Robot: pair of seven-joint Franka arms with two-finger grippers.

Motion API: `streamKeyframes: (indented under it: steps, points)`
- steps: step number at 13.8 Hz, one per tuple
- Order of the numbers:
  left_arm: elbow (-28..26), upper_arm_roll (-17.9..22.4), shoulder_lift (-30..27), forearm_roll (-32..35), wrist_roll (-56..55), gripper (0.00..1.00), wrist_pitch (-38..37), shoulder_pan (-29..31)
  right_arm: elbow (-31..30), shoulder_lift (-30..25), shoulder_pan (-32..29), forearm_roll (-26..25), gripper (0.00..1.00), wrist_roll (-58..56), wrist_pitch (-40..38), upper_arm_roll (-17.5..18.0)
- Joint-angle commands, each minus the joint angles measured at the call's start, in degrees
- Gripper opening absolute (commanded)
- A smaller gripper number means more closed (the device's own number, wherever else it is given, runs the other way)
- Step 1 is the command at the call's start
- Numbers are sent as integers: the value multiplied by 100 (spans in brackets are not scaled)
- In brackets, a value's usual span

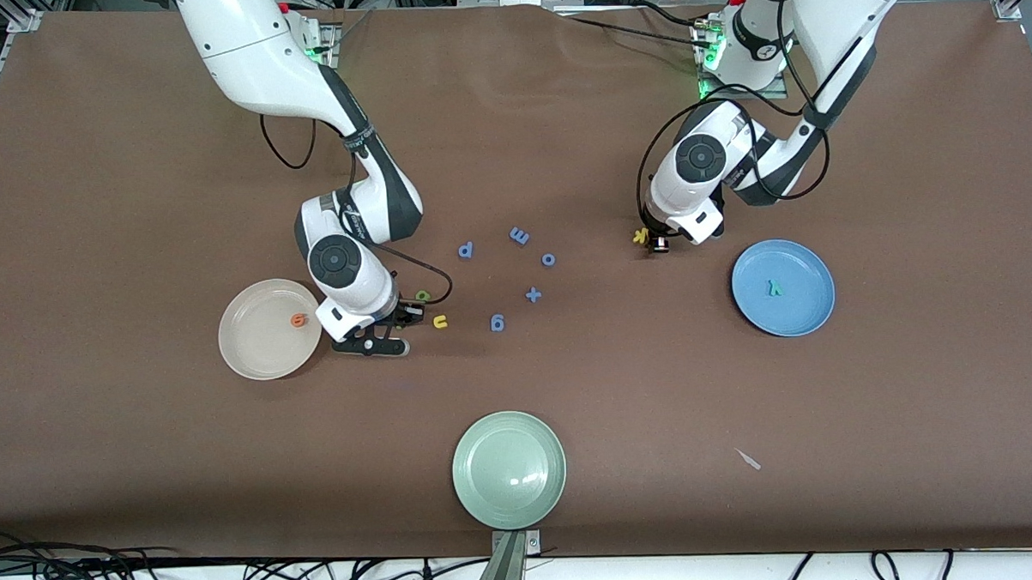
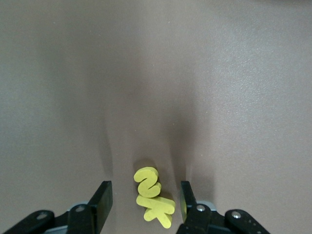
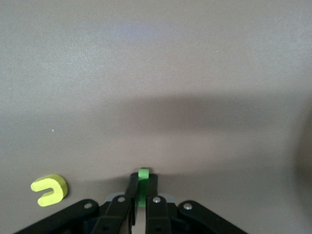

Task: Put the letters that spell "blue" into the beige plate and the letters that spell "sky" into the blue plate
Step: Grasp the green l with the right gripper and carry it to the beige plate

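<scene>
Letters lie on the brown table (image 1: 134, 166) between two plates. The right gripper (image 3: 143, 195) is down at the table, just beside the beige plate (image 1: 252, 355), and its two fingers are pressed together on a thin green bar (image 3: 143, 181). The bar stands on its edge, with its long side running along the fingers. A yellow u (image 3: 48, 189) lies flat near the gripper, and its open side points away from the bar. A green letter (image 1: 423, 296) lies just beside the gripper too. An orange e (image 1: 298, 320) lies in the beige plate, close to the rim by the right arm. That arm bends down at the elbow, and its wrist leans low over the table.

The left gripper (image 2: 145, 200) is low over the table, between the loose blue letters (image 1: 518, 236) and the blue plate (image 1: 804, 318). Its jaws are apart, with nothing in them. A yellow s (image 2: 146, 182) and a yellow k (image 2: 157, 210) lie flat between the fingers, touching each other. The two make a short row that runs toward the gripper's palm. A teal y (image 1: 774, 288) lies in the middle of the blue plate. A pale green plate (image 1: 489, 505) sits nearer to the front camera.
</scene>
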Motion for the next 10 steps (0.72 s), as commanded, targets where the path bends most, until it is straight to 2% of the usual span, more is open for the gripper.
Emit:
streamKeyframes:
  steps: [1, 3, 7, 8, 10]
  points:
    - [39, 9, 31, -39, -68, 64, 18, -21, 10, -333, -34, 103, 0, -500, -615, -306]
    - [21, 9, 31, -39, -68, 64, 18, -3, 195, -491, -157, 112, 0, -1377, -1300, -666]
    - [21, 9, 57, -39, -103, 62, 18, -12, 73, -641, -245, 112, 0, -3215, -1777, -1501]
    - [21, 18, 57, -39, -103, 62, 18, -12, -180, -745, -254, 121, 0, -3402, -1700, -1651]
    - [21, 27, 75, -13, -103, 61, 10, -12, -882, -982, -280, 121, 0, -3447, -1167, -1688]
